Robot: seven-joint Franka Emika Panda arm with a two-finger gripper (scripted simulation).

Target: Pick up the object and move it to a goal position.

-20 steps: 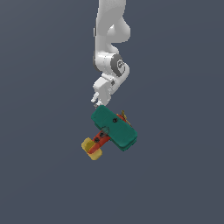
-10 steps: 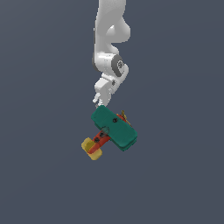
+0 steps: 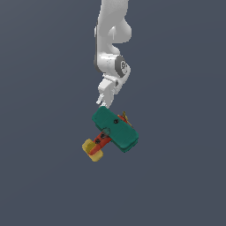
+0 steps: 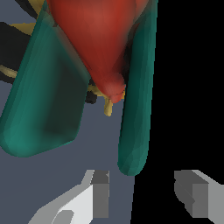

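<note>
The object is a toy airplane (image 3: 115, 129) with a broad teal wing, a red body, a yellow tail block and a small yellowish propeller. In the exterior view it sits just below my gripper (image 3: 102, 103), whose tips reach the wing's upper corner. The wrist view shows the airplane (image 4: 57, 96) very close. Its red body points toward the camera, and one narrow teal wing edge ends just short of the gap between my fingers. My gripper (image 4: 142, 197) is open: both grey fingers (image 4: 100, 197) stand wide apart, with nothing pressed between them.
The white arm (image 3: 112, 39) comes down from the top of the exterior view. Behind everything is a plain dark grey-blue background. The wrist view's side beyond the wing edge is black.
</note>
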